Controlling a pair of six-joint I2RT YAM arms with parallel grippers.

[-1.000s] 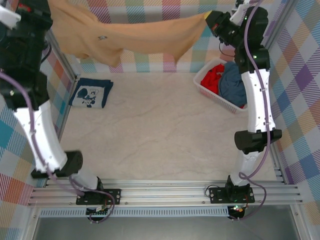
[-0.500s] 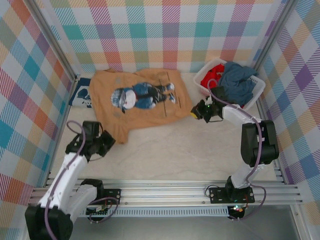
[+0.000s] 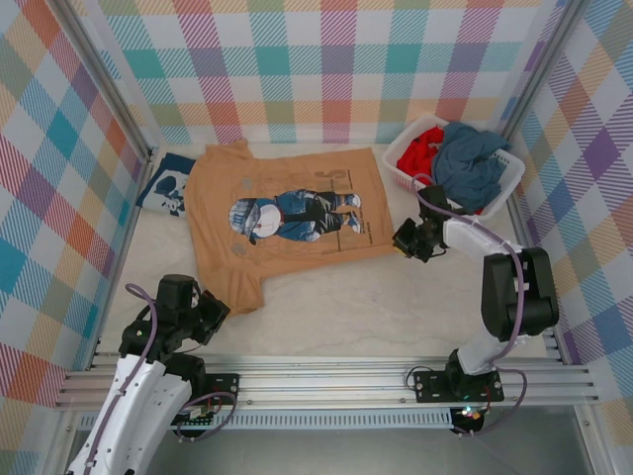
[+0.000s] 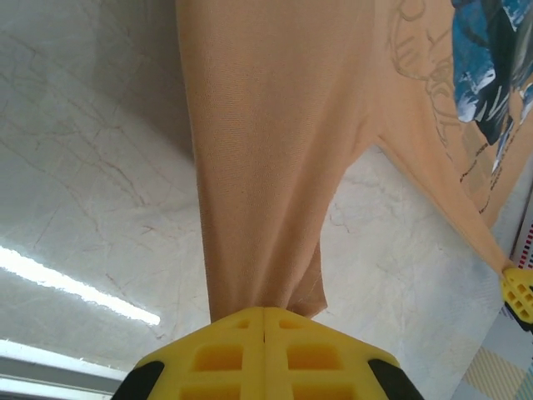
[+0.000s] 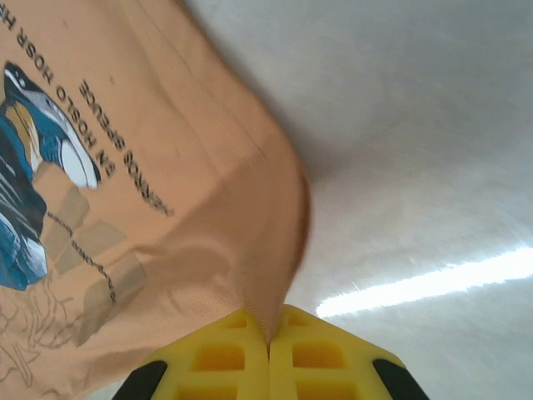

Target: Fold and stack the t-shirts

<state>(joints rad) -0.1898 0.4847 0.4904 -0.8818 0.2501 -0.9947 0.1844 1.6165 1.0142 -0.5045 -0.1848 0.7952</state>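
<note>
At the near left of the pale marbled table (image 3: 336,302), the left gripper (image 3: 210,315) is pressed together on a near corner of the tan fabric t-shirt with the blue-and-white front print (image 3: 287,213); the left wrist view shows the cloth drawn taut into the jaws. Farther in, at mid-right, the right gripper (image 3: 403,237) pinches the shirt's right corner. The shirt lies spread, print up, across the middle and far left, its far-left edge overlapping a folded navy t-shirt with a white graphic (image 3: 166,186). At far right a white slatted plastic basket (image 3: 398,166) holds a red t-shirt (image 3: 423,153) and a grey-blue t-shirt (image 3: 465,163). This looks like the spreading step, nearly done; next, probably, letting go without rucking the cloth, then regripping for a first fold.
</note>
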